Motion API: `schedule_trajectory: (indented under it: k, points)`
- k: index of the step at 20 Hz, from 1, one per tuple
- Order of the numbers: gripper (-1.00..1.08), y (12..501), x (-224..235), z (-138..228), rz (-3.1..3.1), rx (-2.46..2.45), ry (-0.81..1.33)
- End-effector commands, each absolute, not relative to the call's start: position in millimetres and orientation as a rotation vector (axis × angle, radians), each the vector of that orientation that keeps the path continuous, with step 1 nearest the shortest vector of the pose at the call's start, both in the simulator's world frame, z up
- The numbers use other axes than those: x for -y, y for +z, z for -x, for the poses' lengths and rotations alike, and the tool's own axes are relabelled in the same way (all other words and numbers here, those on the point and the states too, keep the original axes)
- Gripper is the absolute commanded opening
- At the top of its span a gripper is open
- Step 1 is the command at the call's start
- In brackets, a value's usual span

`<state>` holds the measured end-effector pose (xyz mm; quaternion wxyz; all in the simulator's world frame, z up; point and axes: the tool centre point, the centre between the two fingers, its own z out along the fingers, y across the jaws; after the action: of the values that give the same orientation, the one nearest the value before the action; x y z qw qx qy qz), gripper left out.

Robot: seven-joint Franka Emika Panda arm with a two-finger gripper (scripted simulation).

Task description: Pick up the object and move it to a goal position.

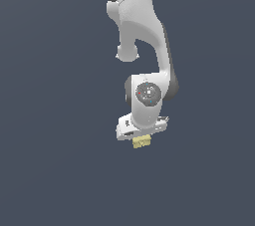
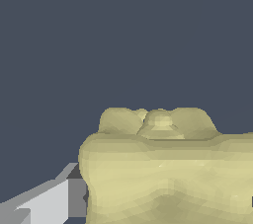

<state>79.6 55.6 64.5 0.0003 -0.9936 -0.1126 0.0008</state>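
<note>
The object [image 1: 142, 142] is a small pale yellow bumpy block, directly under the white hand of the arm in the exterior view. My gripper [image 1: 142, 139] is around it; its fingers are hidden there by the hand and the block. In the wrist view the object [image 2: 168, 173] is very near and fills much of the picture. One grey-white finger [image 2: 47, 203] lies against its side. The other finger is out of the picture. The gripper looks shut on the block.
A plain dark grey-blue surface [image 1: 50, 170] surrounds the arm in both views. The white arm [image 1: 144, 36] comes down from the upper middle of the exterior view. No other objects and no goal marker show.
</note>
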Motion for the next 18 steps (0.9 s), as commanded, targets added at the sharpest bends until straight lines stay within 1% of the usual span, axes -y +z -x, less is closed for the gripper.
schedule_trajectory:
  k: [1,10,18]
  points:
    - [-1.00,80,-39,-85,3.121,0.352,0.000]
    - [-1.00,143,26,-109,3.121,0.352,0.000]
    - [-1.00,170,55,-121,3.122,0.352,0.000]
